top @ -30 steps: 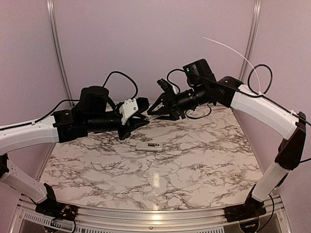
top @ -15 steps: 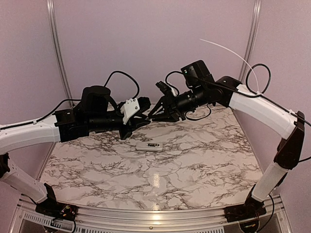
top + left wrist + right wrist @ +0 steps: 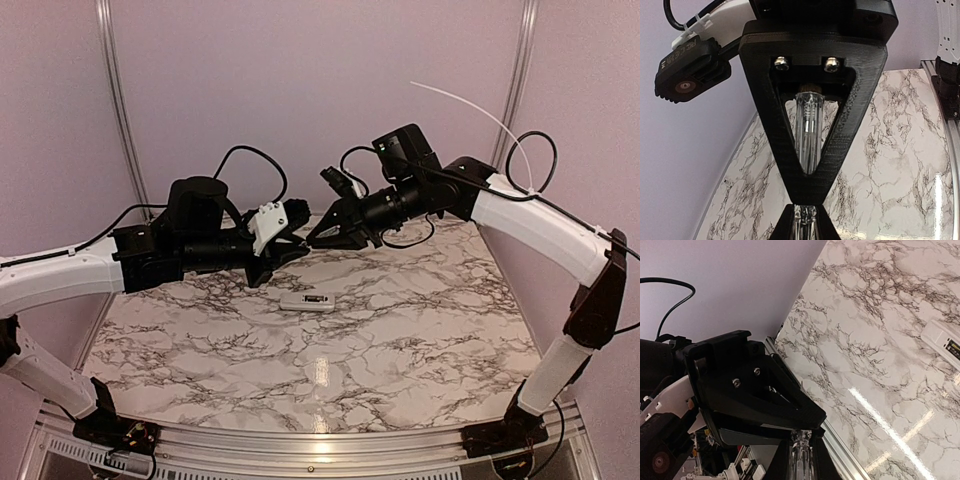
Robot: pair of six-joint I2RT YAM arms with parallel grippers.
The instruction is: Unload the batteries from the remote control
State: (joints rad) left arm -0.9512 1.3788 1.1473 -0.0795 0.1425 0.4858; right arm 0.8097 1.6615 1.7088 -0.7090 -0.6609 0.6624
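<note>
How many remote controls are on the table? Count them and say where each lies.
1. The small slim white rectangular plastic remote control lies flat near the middle of the marble-patterned table, open battery compartment up. No other shows.

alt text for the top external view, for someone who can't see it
Above a marble table, the left tool and right tool are raised and point at each other, nearly tip to tip, both shut. A small white remote control lies on the table below them, touched by neither.
</note>
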